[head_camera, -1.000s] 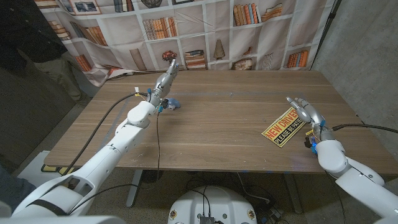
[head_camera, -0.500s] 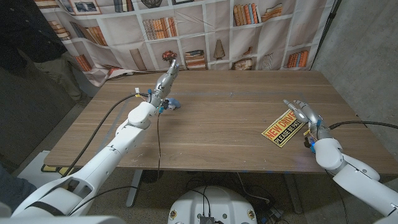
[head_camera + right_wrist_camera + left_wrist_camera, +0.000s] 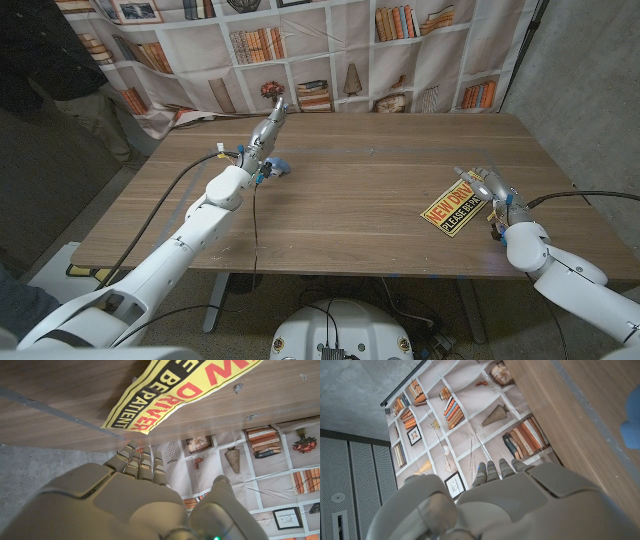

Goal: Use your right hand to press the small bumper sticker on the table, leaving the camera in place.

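Wooden table [image 3: 350,190] seen from the head view, spanning the middle of the frame before a backdrop printed with bookshelves [image 3: 330,50]. Bumper sticker [image 3: 452,205], yellow and black with red lettering, lies flat at the middle right of the frame, near the table's front right edge. Right hand [image 3: 490,188] sits at the sticker's right edge, fingers extended and slightly apart, holding nothing; whether the fingertips touch the sticker cannot be told from this view. The right wrist view shows the same hand [image 3: 135,495] with its fingers [image 3: 142,462] straight and side by side, reaching toward the sticker [image 3: 170,390], whose near corner lies just beyond them. Left hand [image 3: 270,125] stands at the upper left of centre in the head view, fingers straight, pointing toward the backdrop and gripping nothing. A small blue object [image 3: 281,166] rests on the table just beside the left wrist. A dark-clothed person [image 3: 40,60] occupies the upper left corner.
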